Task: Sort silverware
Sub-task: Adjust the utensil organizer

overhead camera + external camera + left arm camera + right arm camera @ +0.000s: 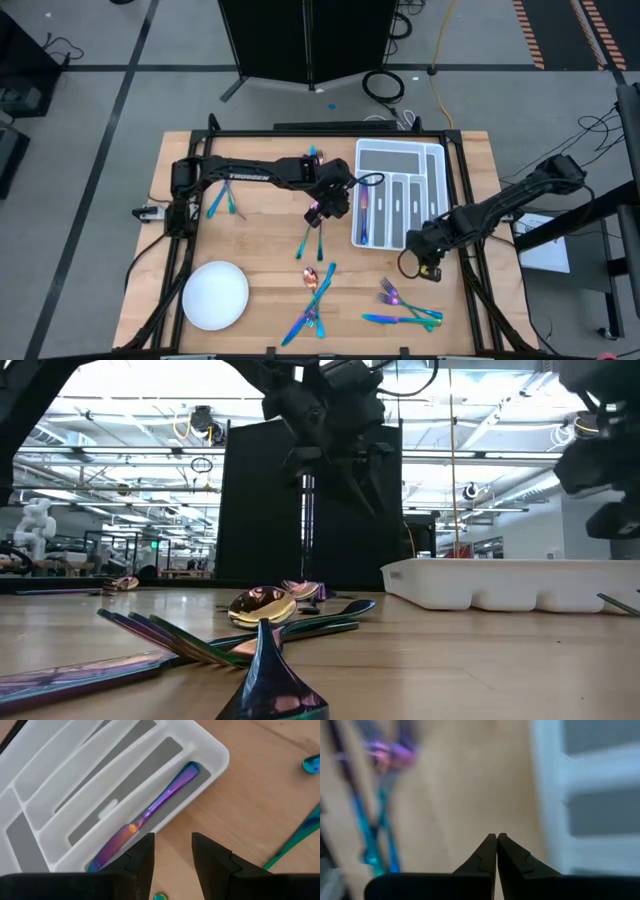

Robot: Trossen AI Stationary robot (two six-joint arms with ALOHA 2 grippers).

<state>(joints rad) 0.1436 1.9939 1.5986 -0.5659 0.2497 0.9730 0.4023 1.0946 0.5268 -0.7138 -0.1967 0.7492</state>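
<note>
Both arms are dark, jointed tubes; the left arm carries white lettering along its link. Each gripper's fingers are black, angular, with stepped inner edges.

A wooden table stands on grey floor crossed by dark lines, with a black panel at its far side and cables coiled nearby. Beyond, bright ceiling lights hang over a wide workshop hall.
</note>
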